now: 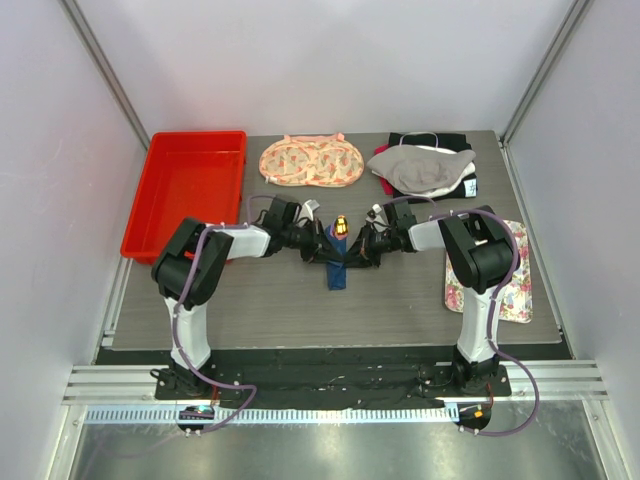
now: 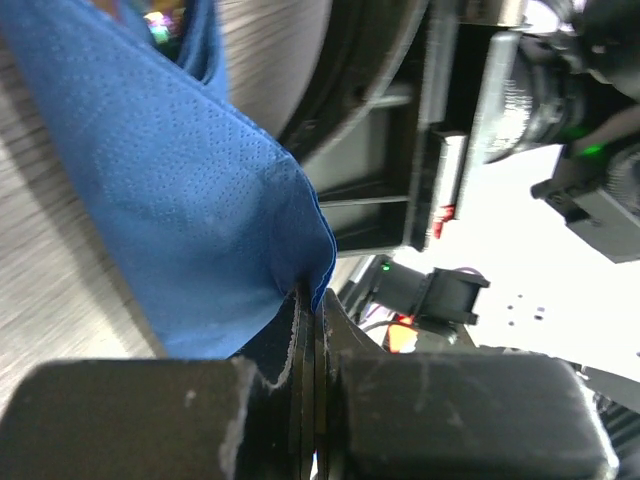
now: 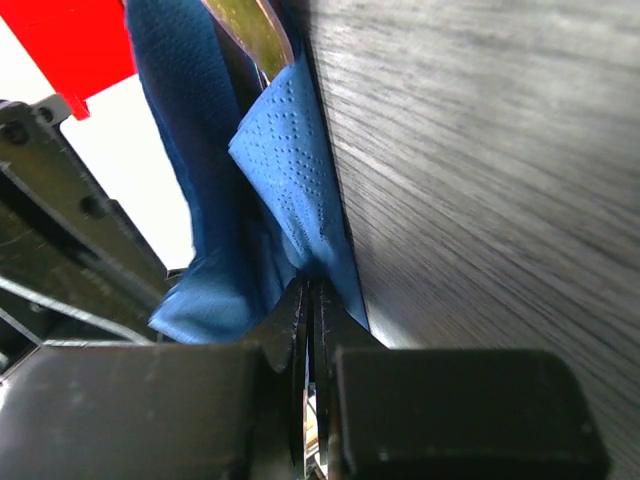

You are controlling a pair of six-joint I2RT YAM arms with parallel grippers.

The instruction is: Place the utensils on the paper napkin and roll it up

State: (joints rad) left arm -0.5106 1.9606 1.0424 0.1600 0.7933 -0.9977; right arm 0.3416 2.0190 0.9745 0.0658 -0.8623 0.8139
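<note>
The dark worktop [image 1: 400,310] is the biggest thing here. A red tray [image 1: 190,195] sits at its back left corner. In the middle of the worktop is the blue napkin [image 1: 336,268]. It is folded into a long, thin bundle that runs from front to back. The left gripper [image 2: 312,300] meets it from the left side and the right gripper [image 3: 312,290] from the right side. Each gripper is pinched tight on a bit of napkin (a folded blue corner sticks out of each pair of fingers). The utensils [image 1: 341,226] are tucked inside the napkin. Their bright ends poke out at its far end, between the two grippers.
</note>
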